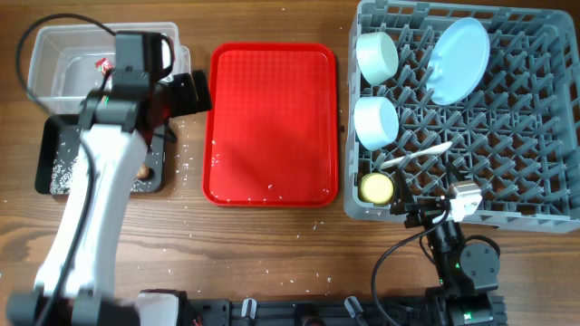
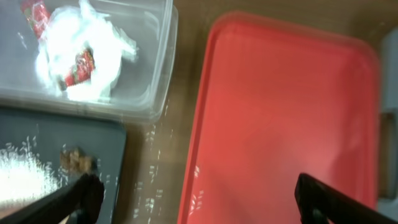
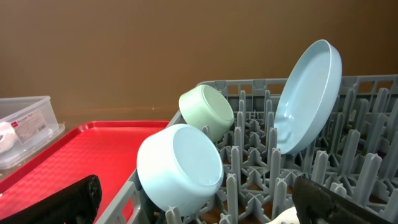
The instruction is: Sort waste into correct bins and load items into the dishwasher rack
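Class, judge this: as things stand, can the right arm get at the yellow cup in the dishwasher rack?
Probably yes: the yellow cup sits uncovered in a near corner of the dishwasher rack, close to the open right gripper, with nothing between.

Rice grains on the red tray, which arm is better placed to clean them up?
Left. The left gripper, open, hangs just left of the red tray, close to the rice grains. The right gripper is away at the dishwasher rack.

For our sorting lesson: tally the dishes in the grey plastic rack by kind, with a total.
Pale blue-white round bowls: 2
Pale blue round plate: 1
Small yellow cup: 1
White plastic spoon: 1
Total: 5
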Motion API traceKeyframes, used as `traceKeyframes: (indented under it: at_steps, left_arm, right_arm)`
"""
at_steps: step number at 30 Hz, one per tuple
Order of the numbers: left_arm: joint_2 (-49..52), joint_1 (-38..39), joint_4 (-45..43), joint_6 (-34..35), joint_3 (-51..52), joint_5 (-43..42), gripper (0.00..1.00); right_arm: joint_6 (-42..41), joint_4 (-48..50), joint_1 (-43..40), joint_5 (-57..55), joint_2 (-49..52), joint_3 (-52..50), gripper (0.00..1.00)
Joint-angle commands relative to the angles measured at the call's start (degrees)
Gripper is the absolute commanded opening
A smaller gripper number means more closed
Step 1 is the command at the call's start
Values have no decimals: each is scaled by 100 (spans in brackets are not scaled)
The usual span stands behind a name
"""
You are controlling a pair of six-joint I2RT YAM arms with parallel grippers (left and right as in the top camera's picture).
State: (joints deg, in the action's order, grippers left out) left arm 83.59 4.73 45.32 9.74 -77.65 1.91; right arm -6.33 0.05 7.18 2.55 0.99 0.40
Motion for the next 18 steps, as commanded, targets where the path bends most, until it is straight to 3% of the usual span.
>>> traceKeyframes:
  at_steps: [1, 4, 5, 8, 14, 18]
  left_arm:
    - [-1340, 24, -852, -28, 1010, 50, 100]
    - [-2450, 24, -1978, -31, 2326, 52, 100]
    - [-3185, -44, -2706, -28, 3246, 46, 100]
    - [-4603, -85, -3517, -31, 4743, 11, 100]
    - [-7195, -85, -3829, -28, 6483, 11, 100]
    - [-7853, -85, -3980, -28, 6916, 11, 100]
  right_arm:
    - [17, 11, -7, 24, -72, -11, 100]
    - [17, 11, -7, 24, -72, -11, 100]
    - [17, 11, -7, 26, -72, -11, 100]
    - [17, 11, -7, 24, -72, -11, 100]
    - [13, 11, -7, 24, -72, -11, 100]
    - [13, 11, -7, 26, -72, -11, 100]
